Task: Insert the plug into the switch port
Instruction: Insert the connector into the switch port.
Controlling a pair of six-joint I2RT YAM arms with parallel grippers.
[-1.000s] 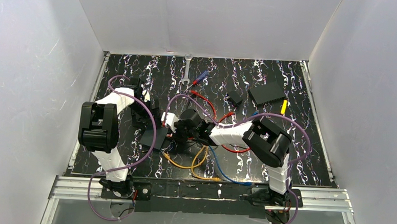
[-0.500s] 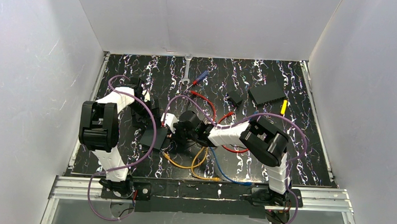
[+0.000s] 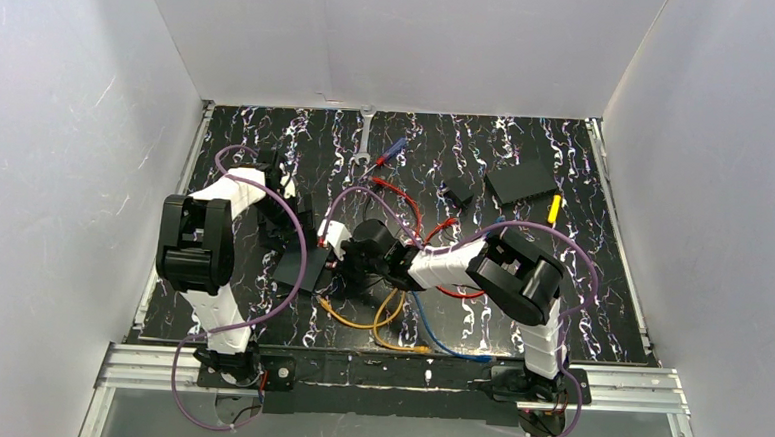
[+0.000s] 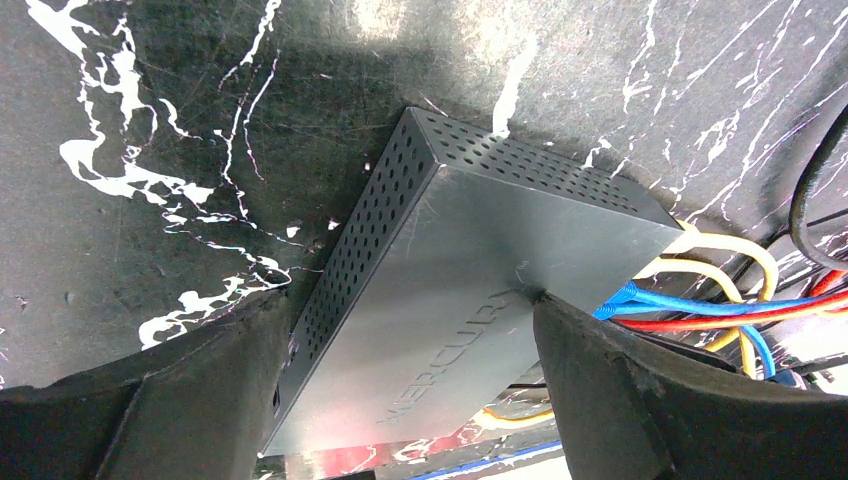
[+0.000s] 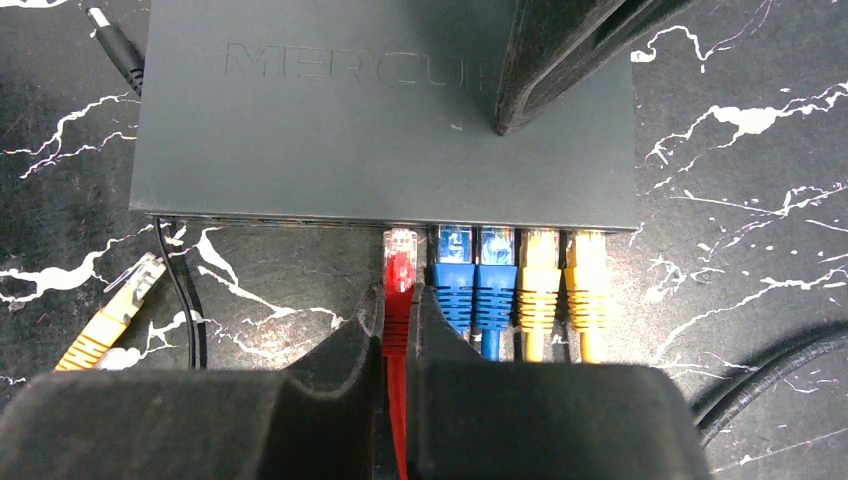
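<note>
The right gripper (image 5: 400, 300) pinches the red plug (image 5: 400, 245) at the switch's (image 5: 380, 130) socket edge, just beside the blue plugs (image 5: 475, 270), while the left gripper (image 4: 400, 300), spread open, presses on the switch's top; a skewed push could jam the plug or skid the switch.

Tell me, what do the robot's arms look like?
The left arm and right arm have white links between chunky black joints. A thin purple cable loops along each. The jaws are matte black wedges.
</note>
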